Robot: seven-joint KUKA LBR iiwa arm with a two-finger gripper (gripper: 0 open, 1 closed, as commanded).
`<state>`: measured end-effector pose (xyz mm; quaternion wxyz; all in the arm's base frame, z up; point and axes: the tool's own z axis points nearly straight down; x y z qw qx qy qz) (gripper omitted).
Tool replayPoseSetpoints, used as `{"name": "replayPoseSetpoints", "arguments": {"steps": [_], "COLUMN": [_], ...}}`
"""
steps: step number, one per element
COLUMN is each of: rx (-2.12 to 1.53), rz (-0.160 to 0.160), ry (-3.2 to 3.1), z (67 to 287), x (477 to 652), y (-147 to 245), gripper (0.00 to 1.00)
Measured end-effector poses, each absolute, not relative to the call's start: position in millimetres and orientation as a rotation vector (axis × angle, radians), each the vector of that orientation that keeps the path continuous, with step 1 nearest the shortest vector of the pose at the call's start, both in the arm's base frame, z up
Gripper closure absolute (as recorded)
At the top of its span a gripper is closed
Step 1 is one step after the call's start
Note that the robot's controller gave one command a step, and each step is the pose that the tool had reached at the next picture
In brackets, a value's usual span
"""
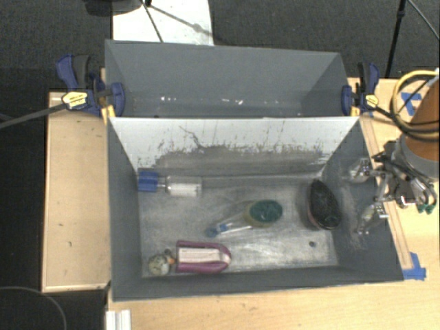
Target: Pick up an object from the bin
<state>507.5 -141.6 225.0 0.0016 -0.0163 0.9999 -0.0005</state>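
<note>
**Risk of a glancing grasp by the right wall**

Trouble here lies mostly in where the pincer hangs: over the sloped right wall of the bin, not over the floor. It is released, its two metal prongs standing apart with nothing between them.

The thing nearest it is a dark oval, lying on the floor just beside the foot of that right wall. It looks black and rounded, longer than it is wide, with a hint of dull red along its near edge. Its long axis runs roughly from the back of the bin toward the front.

My judgement is that a straight descent from here would meet the wall and not the oval. One prong could scrape the metal and skid. If the pincer closes across the oval's domed top, the smooth curve may squirt out sideways. There is little room between the oval and the wall for a prong to slide in.

Other things lie well apart from the pincer and seem unlikely to interfere. A green disc on a pale handle sits mid-floor. A clear tube with a blue cap lies toward the back left corner. A purple pouch rests along the front edge.
</note>
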Motion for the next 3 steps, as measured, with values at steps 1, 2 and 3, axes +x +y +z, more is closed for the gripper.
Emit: {"name": "replayPoseSetpoints", "arguments": {"steps": [1, 2, 3], "rx": [-0.293, -0.298, -0.303], "rz": [-0.002, 0.0, -0.004], "ry": [3.115, 3.113, 3.117], "z": [71, 74, 228], "x": [536.0, 536.8, 532.8], "y": [-125, -124, -117], "gripper": [0.0, 1.0, 1.0]}}
